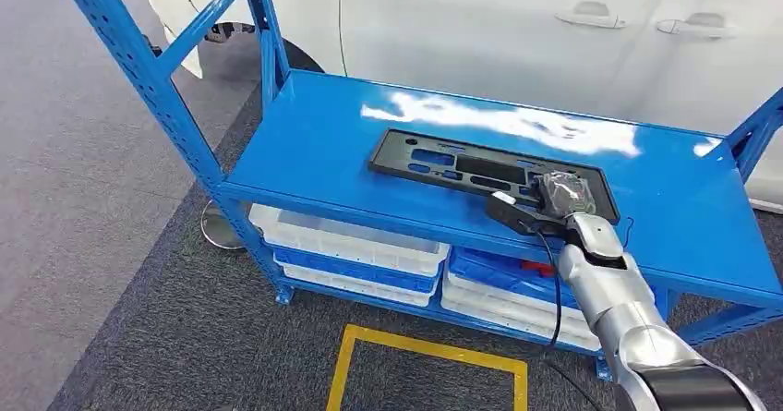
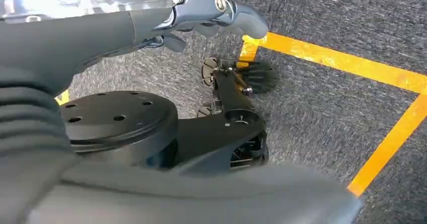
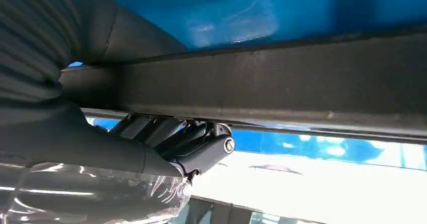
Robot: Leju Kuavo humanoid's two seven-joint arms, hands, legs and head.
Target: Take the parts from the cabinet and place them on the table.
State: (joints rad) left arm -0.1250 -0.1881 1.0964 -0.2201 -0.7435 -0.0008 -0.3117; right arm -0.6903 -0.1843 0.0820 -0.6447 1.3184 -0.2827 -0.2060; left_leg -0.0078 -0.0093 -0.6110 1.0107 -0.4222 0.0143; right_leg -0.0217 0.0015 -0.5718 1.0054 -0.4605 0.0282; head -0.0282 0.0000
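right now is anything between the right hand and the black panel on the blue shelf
Nothing visible. The right hand is already at the near edge of the black panel, with its fingers around that edge. The shelf top around the panel is bare.

My right arm [image 1: 614, 309] reaches forward, its hand [image 1: 545, 203] closed on the near edge of the black panel [image 1: 462, 166]. My left hand [image 2: 201, 17] hangs low, fingers open, holding nothing.
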